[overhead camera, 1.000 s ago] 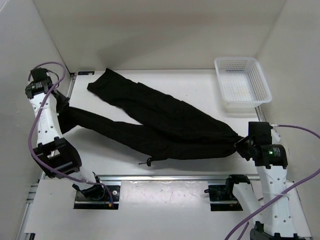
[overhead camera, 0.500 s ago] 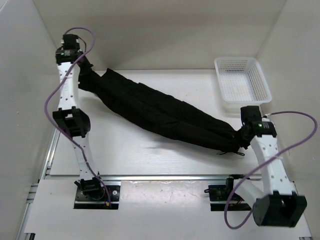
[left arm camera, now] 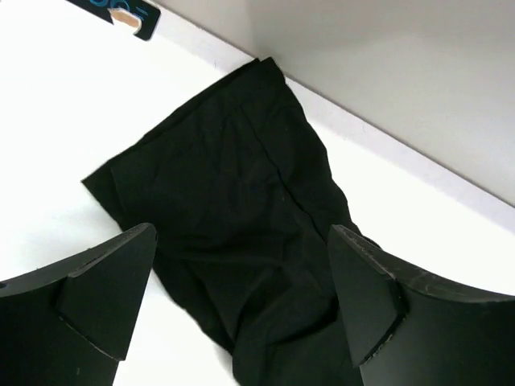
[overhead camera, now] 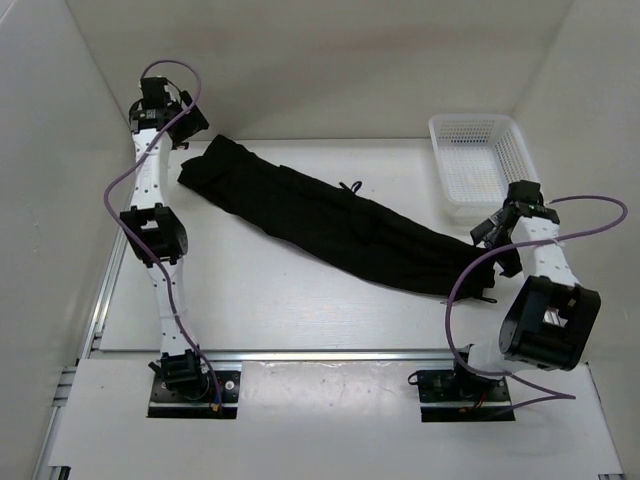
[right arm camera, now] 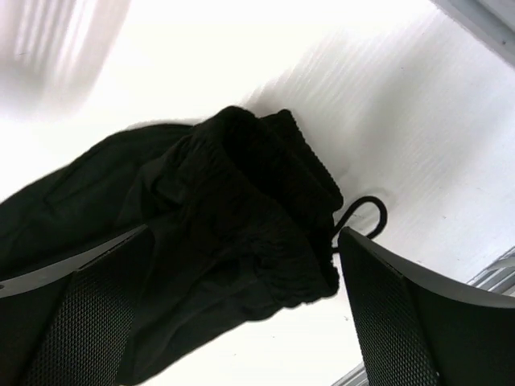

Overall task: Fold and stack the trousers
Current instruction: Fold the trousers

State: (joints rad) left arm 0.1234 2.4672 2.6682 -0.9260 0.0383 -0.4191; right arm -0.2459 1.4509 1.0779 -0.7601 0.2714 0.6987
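Top external shows the trousers (overhead camera: 330, 225) lying on the table (overhead camera: 300, 320) as one long narrow band. It slants from the far left corner to the near right, ending just short of the basket (overhead camera: 520, 165). The legs seem to lie one on the other, so the lengthwise fold looks done. The folds across the length and the stacking are not yet done. The left gripper (overhead camera: 188, 122) hangs over the leg ends, jaws spread and holding nothing. The right gripper (overhead camera: 492, 232) is likewise spread and empty over the waistband (right arm camera: 273, 169), whose cord (right arm camera: 364, 211) curls on the table. Left wrist shows a dark sticker (left arm camera: 121, 14) with blue marks at the top edge of the frame; it is cut off and cannot be read. No other writing shows.
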